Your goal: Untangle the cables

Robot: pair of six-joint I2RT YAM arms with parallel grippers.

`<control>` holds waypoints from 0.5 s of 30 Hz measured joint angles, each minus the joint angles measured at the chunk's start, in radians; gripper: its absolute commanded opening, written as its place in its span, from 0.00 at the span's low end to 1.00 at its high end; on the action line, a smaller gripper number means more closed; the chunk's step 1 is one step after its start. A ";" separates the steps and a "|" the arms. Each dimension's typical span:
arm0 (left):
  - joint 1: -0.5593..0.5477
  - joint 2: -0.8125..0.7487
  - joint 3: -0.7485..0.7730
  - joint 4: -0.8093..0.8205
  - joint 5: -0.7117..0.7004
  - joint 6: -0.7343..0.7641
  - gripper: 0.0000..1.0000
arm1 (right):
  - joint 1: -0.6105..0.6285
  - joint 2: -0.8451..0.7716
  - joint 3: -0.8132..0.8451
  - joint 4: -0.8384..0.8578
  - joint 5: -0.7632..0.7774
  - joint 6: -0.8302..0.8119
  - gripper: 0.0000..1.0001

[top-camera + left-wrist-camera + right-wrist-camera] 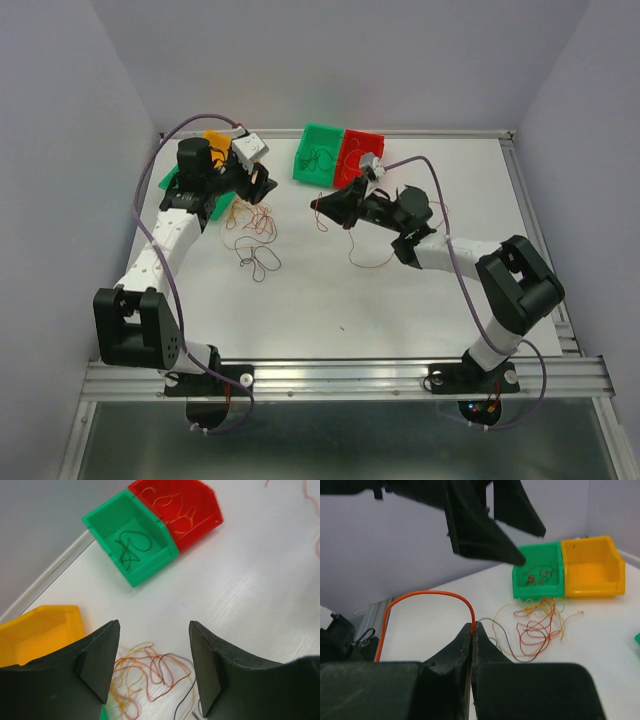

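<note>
- table (400, 320): white, grey walls on three sides, both arms bolted at its near edge
- left arm (165, 235) reaches to the far-left part of the table; right arm (470, 262) reaches in toward the middle
- left end effector (154, 626): fingers spread wide, nothing between them, hanging above the loose tangle, not touching it
- right end effector (472, 627): fingers pressed together, pinching an orange cable (430, 594) at the tips
- far green bin (150, 567) and red bin (210, 505): side by side, walls touching, at the far edge near the middle
- yellow bin (592, 587) and left green bin (535, 592): side by side, touching, at the far left; mostly hidden by the left arm in the top view
- loose tangle (150, 672): red, orange and yellowish cables plus a dark one, looped over each other on the table just in front of the left-hand bins
- pinched orange cable: arcs up from the tips and drops off to the side in the right wrist view; in the top view it hangs down and curls on the table under the right arm
- dark loop (262, 262): on the table at the near side of the tangle
- dark cable (131, 547): curled inside the far green bin
- orange strands (175, 510): inside the red bin
- reddish and dark strands (537, 575): inside the left green bin
</note>
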 measured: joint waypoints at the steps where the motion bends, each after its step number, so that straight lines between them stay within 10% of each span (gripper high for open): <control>1: -0.006 -0.002 -0.019 0.023 0.045 -0.016 0.69 | 0.004 -0.013 0.026 -0.003 0.006 0.003 0.01; 15: -0.174 -0.007 -0.185 0.396 0.334 -0.203 0.69 | 0.052 -0.040 0.211 -0.019 0.109 0.037 0.01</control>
